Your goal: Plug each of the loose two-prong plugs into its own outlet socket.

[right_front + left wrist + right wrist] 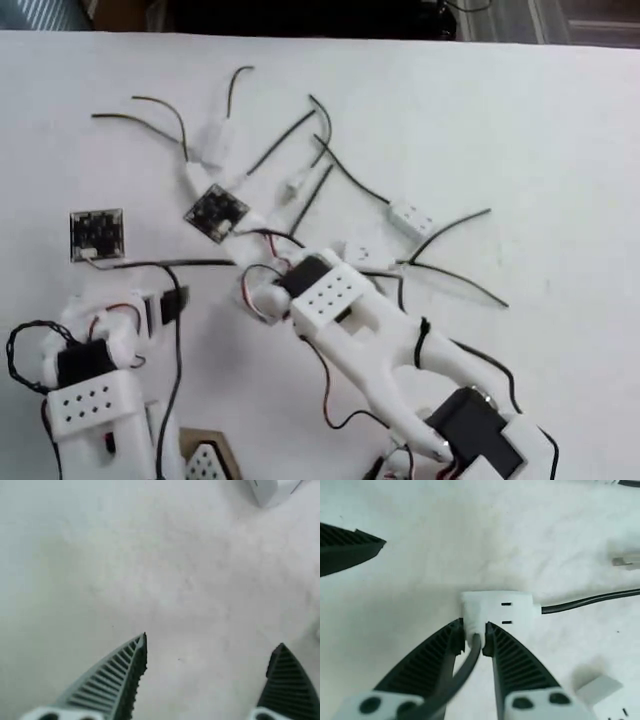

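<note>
My right gripper (474,630) is shut on a small white plug (471,622) whose black cord (462,675) runs back between the fingers. The plug meets the end of a white outlet socket (500,611) that lies on the table, has two slots on top, and trails its own black cord (590,601). In the high view this gripper (262,288) sits at the table's middle. My left gripper (212,645) is open over bare table, near the front left (165,305). More white sockets (412,218) (365,252) (215,142) and a loose plug (295,190) lie farther back.
Two black camera circuit boards on the grippers show above the white table (520,120). Black cords (450,270) sprawl between the sockets. One black finger of the left gripper (347,550) shows close to the right gripper. A white block (272,490) sits near the left gripper.
</note>
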